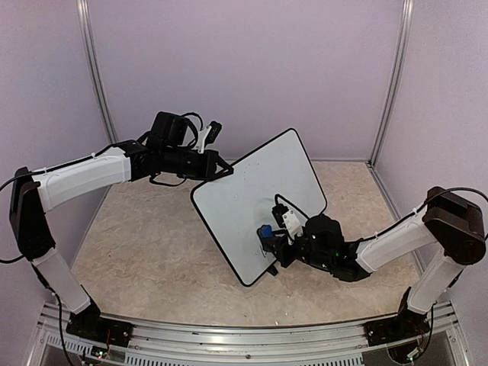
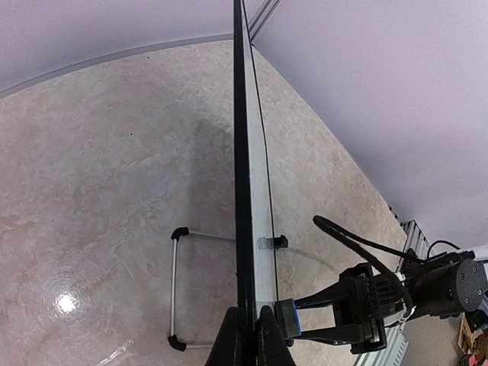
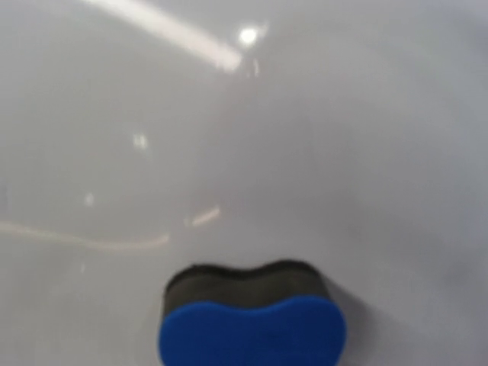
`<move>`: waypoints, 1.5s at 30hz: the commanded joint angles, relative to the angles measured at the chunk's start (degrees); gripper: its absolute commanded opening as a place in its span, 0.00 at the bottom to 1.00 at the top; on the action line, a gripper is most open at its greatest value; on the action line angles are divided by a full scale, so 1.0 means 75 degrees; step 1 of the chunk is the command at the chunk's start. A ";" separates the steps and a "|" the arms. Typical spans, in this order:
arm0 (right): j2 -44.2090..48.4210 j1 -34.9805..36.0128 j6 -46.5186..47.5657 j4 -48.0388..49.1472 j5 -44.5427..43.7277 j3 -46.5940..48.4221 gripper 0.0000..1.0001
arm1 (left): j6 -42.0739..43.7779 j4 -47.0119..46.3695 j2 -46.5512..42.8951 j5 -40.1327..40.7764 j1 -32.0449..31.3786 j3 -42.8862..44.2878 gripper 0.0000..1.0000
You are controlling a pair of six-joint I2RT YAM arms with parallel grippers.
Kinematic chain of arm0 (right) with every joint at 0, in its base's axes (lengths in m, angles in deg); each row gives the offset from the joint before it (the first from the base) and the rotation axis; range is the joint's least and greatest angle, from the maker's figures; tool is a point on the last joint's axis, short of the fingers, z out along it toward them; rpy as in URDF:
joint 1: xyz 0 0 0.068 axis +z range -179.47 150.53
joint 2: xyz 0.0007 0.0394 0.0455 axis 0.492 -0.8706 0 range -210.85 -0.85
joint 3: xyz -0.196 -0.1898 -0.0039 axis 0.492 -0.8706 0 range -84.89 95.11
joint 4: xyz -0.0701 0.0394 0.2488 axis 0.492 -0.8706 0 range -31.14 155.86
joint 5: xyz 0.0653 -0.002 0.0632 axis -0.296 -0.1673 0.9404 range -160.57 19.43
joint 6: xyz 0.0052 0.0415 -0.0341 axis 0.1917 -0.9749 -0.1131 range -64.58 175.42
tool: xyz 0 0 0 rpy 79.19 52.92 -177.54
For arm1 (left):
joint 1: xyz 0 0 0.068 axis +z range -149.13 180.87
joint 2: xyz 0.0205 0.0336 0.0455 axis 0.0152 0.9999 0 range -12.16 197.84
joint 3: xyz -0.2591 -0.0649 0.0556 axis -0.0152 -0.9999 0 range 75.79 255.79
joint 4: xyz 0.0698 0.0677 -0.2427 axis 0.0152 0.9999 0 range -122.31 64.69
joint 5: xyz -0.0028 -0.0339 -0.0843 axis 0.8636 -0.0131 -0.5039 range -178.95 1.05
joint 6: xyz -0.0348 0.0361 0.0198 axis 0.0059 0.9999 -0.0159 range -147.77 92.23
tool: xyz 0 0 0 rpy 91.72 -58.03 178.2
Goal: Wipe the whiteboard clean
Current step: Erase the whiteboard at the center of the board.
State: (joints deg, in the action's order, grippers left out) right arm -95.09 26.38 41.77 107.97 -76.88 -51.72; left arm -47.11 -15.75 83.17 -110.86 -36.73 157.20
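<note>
The whiteboard stood on edge and leaning near the middle of the table, with its thin black rim pinched at the upper left corner by the closed fingers of the left gripper. The right gripper had its fingers drawn narrow on a blue eraser, whose dark felt side was pressed against the lower part of the board's white face. A faint mark beside the eraser was too small to read.
</note>
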 commanded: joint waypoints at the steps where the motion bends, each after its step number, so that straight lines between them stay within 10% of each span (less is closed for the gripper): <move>1: -0.0057 0.0154 -0.0342 0.0079 -0.0077 -0.0817 0.27 | 0.0539 0.0058 0.0134 -0.0487 -0.0330 -0.0097 0.00; 24: -0.0619 0.0381 0.0827 0.0983 -0.1051 0.0552 0.26 | 0.0574 0.0089 0.0092 -0.0427 -0.0389 -0.0097 0.00; 45: -0.0536 0.0451 -0.0316 0.1853 -0.0357 -0.1015 0.22 | 0.0550 0.0078 0.0108 -0.0465 -0.0400 -0.0086 0.00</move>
State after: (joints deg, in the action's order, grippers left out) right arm -98.83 29.05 40.61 121.46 -79.74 -59.39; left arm -46.91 -16.43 83.15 -111.45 -37.15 157.22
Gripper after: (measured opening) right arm 0.253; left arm 0.036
